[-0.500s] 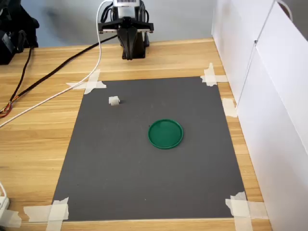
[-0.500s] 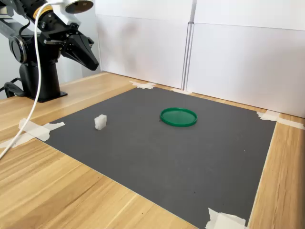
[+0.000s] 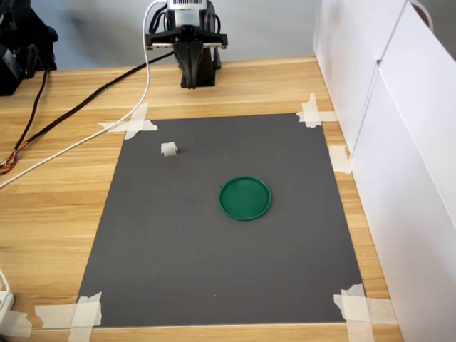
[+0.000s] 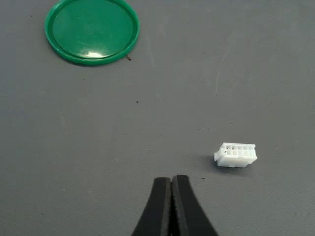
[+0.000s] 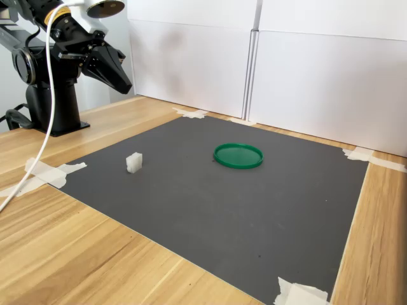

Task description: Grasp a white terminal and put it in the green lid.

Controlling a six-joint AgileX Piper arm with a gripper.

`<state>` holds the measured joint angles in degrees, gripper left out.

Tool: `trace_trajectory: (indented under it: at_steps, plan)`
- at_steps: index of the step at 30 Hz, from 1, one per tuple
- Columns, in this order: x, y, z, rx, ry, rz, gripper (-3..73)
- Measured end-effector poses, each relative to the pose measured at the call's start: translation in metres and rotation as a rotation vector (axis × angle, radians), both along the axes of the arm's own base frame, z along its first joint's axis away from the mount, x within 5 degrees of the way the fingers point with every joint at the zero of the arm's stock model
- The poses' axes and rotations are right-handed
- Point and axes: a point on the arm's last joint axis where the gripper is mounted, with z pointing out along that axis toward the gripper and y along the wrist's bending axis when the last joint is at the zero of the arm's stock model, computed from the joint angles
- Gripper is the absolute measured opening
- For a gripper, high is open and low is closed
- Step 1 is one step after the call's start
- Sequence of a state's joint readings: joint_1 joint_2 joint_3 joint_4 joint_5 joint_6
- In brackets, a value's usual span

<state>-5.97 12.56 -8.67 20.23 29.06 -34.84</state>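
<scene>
White terminal [image 4: 236, 155] sits untouched on the mat — our gripper [image 4: 172, 196] hangs pressed together, so we should spread it, then descend squarely.

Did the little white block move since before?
No. The white terminal sits at the same spot near the taped mat corner in the first exterior view.

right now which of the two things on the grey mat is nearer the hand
The white terminal: the small ribbed white block near the mat's corner on the arm's side. The green lid, the flat round disc, lies farther out near the mat's middle. The hand hangs shut above the table.
</scene>
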Motion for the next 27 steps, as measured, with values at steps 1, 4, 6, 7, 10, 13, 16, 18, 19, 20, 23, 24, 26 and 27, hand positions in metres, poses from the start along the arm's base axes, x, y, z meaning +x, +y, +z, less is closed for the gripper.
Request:
trace_trajectory:
  at_steps: [1, 4, 6, 7, 10, 13, 16, 18, 19, 20, 23, 24, 26, 27]
  plan:
    - [0.0, 0.0, 0.0, 0.0, 0.0, 0.0, -2.2]
    - [0.001, 0.0, 0.0, -0.001, 0.008, 0.0, -2.2]
    - [0.004, -0.001, 0.005, -0.008, 0.023, 0.001, -2.2]
    - [0.007, -0.001, 0.009, -0.015, 0.029, 0.001, -2.2]
    - [0.015, -0.003, 0.022, -0.032, 0.046, 0.001, -2.2]
    - [0.026, -0.005, 0.036, -0.039, 0.06, 0.001, -2.2]
    - [0.037, -0.006, 0.047, -0.041, 0.076, 0.001, -2.2]
    - [0.044, -0.007, 0.055, -0.041, 0.085, 0.002, -2.2]
    - [0.048, -0.007, 0.059, -0.041, 0.094, 0.005, -2.2]
    - [0.051, -0.007, 0.063, -0.042, 0.108, 0.009, -2.2]
    - [0.06, -0.007, 0.076, -0.059, 0.167, 0.033, -2.2]
    - [0.064, -0.008, 0.079, -0.064, 0.194, 0.041, -2.2]
    - [0.07, -0.007, 0.089, -0.07, 0.243, 0.061, -2.2]
    - [0.074, -0.008, 0.093, -0.072, 0.27, 0.071, -2.2]
